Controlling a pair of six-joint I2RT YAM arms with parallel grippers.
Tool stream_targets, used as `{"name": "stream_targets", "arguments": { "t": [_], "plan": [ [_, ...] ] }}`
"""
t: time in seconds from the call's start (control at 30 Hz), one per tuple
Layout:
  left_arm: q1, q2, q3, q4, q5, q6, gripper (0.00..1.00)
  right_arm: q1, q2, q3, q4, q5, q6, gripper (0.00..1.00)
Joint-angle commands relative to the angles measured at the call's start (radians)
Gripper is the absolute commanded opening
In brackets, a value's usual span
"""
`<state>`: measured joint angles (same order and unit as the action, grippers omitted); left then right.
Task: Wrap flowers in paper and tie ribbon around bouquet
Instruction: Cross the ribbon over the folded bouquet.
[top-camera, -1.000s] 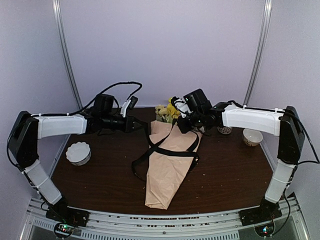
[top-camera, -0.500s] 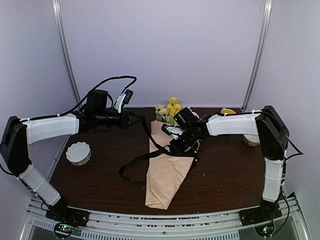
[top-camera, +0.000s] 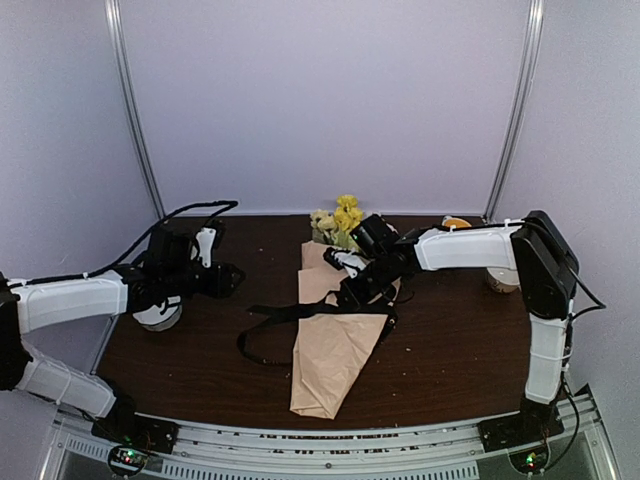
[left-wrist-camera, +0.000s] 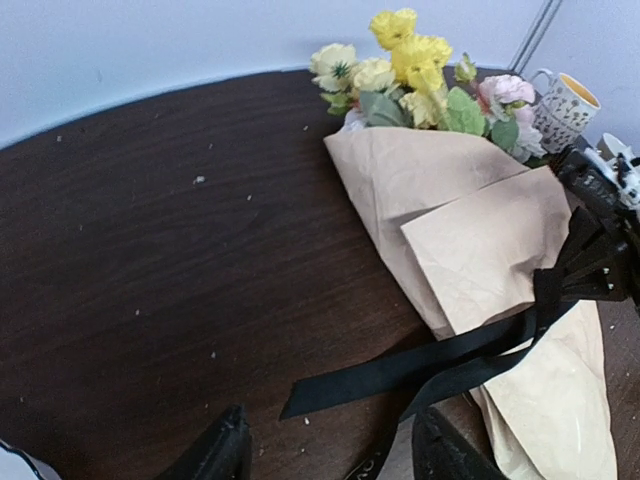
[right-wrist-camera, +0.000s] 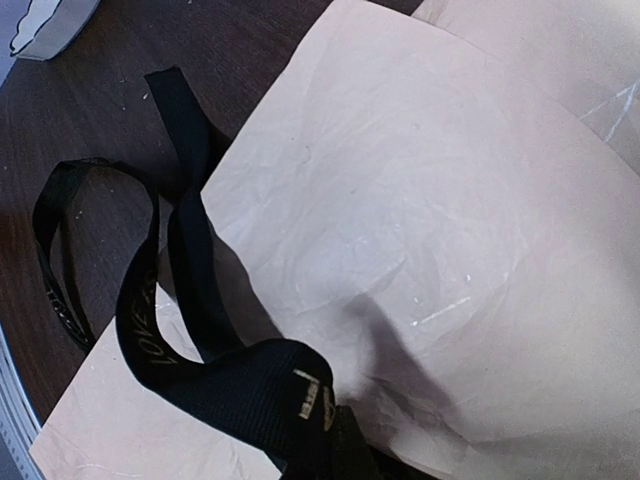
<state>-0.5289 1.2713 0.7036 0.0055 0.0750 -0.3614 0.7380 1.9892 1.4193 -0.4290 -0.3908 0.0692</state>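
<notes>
The bouquet lies on the dark table: a tan paper (top-camera: 335, 345) cone with the flowers (top-camera: 340, 218) at its far, wide end. The black ribbon (top-camera: 300, 312) crosses the cone and trails in loops to the left. My right gripper (top-camera: 352, 293) is shut on the ribbon (right-wrist-camera: 230, 385) just above the paper (right-wrist-camera: 400, 230). My left gripper (top-camera: 232, 278) hangs open left of the bouquet with nothing between its fingers. In the left wrist view the ribbon's free end (left-wrist-camera: 400, 372) lies flat on the table just ahead of the left gripper (left-wrist-camera: 335, 460), with paper (left-wrist-camera: 480, 250) and flowers (left-wrist-camera: 410, 60) beyond.
A white fluted dish (top-camera: 157, 314) sits at the left, partly under my left arm. A patterned mug (left-wrist-camera: 565, 100) stands behind the flowers at the right. A cream bowl (top-camera: 497, 280) shows behind my right arm.
My left gripper has opened, let go of the ribbon and drawn back to the left and lower. The ribbon's end has dropped onto the table. My right gripper came down onto the cone, still holding ribbon.
</notes>
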Motion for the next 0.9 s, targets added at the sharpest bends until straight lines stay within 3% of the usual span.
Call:
{"name": "stream_targets", "arguments": {
  "t": [0.0, 0.1, 0.2, 0.3, 0.53, 0.67, 0.87],
  "plan": [
    [-0.077, -0.002, 0.032, 0.14, 0.076, 0.256, 0.59, -0.017, 0.026, -0.005, 0.038, -0.066, 0.044, 0.0],
    [-0.146, 0.109, 0.152, 0.048, 0.197, 0.441, 0.65, -0.032, 0.027, -0.007, 0.065, -0.1, 0.08, 0.0],
    [-0.244, 0.245, 0.286, -0.092, 0.157, 0.653, 0.7, -0.044, 0.026, -0.014, 0.083, -0.12, 0.11, 0.0],
    [-0.292, 0.336, 0.338, -0.125, 0.159, 0.789, 0.74, -0.052, 0.022, -0.023, 0.099, -0.137, 0.13, 0.0],
    [-0.331, 0.551, 0.517, -0.196, 0.031, 0.901, 0.78, -0.058, 0.026, -0.022, 0.116, -0.151, 0.154, 0.0],
    [-0.349, 0.64, 0.574, -0.188, -0.065, 0.914, 0.73, -0.06, 0.022, -0.027, 0.12, -0.152, 0.158, 0.0],
    [-0.361, 0.689, 0.584, -0.203, -0.076, 0.946, 0.62, -0.061, 0.014, -0.037, 0.13, -0.156, 0.164, 0.0]
  ]
}}
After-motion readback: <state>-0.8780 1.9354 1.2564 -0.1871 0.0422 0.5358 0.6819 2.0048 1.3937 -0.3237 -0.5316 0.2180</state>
